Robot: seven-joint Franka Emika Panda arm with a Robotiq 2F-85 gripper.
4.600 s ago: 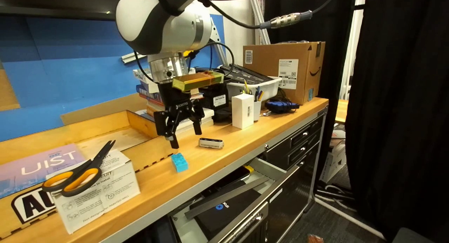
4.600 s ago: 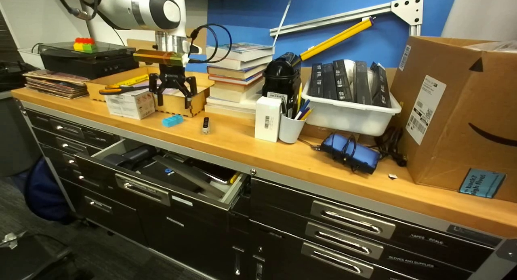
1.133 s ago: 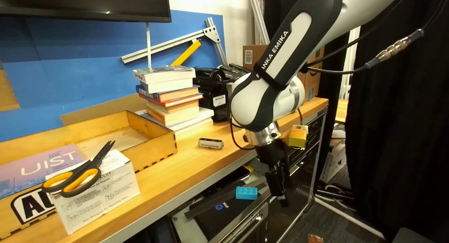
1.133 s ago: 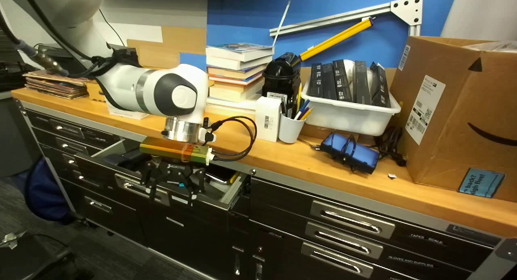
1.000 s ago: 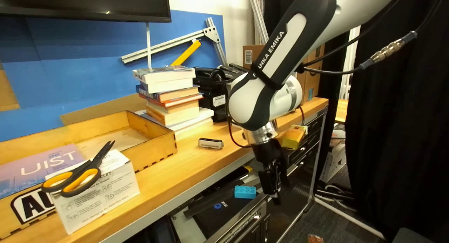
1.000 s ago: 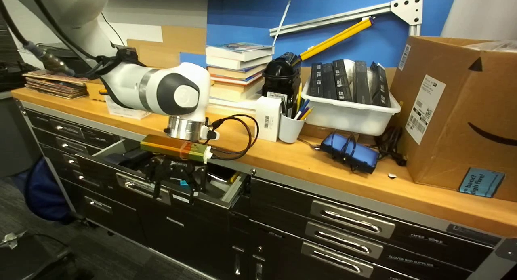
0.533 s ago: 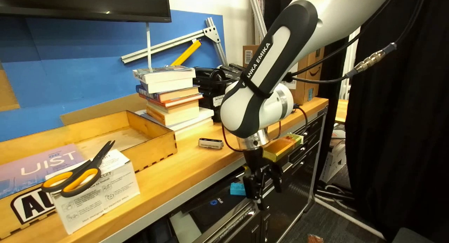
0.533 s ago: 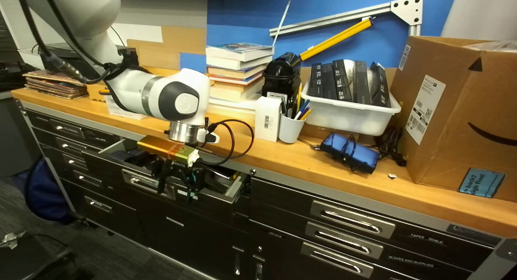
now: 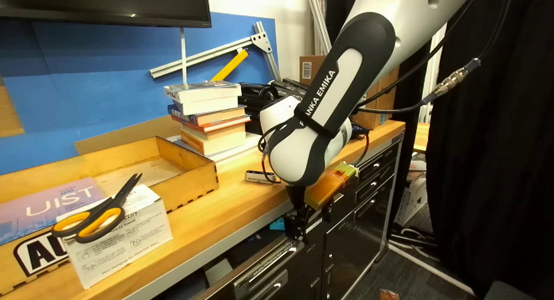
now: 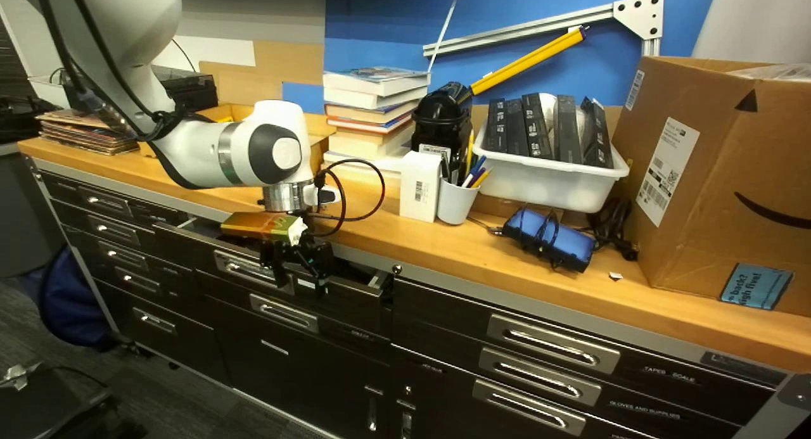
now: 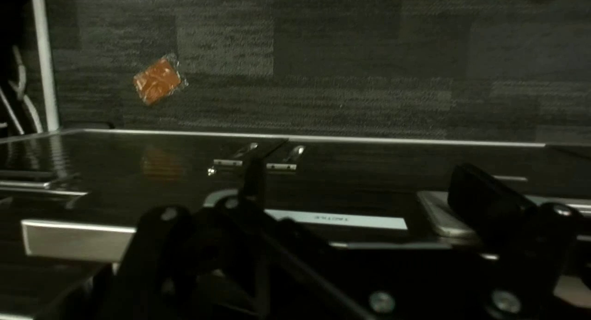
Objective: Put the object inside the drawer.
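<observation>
The light-blue block lies inside the drawer, partly hidden by the gripper and the table edge. It is hidden in the other views. The drawer is partly open; its dark front stands out from the cabinet in both exterior views. My gripper is open and empty, with its fingers pointing down at the drawer's front; whether they touch it I cannot tell. In the wrist view the gripper has its fingers wide apart, with the drawer's white label and silvery handle beyond.
The wooden tabletop edge overhangs the drawer. A small pale item lies on the table behind the arm. Yellow-handled scissors rest on a white box. A white carton and pen cup stand farther along.
Since 4.6 s ago the blue block has gone from the tabletop into the drawer. In the last second the gripper moved toward the cabinet and the drawer slid inward, narrowing its opening.
</observation>
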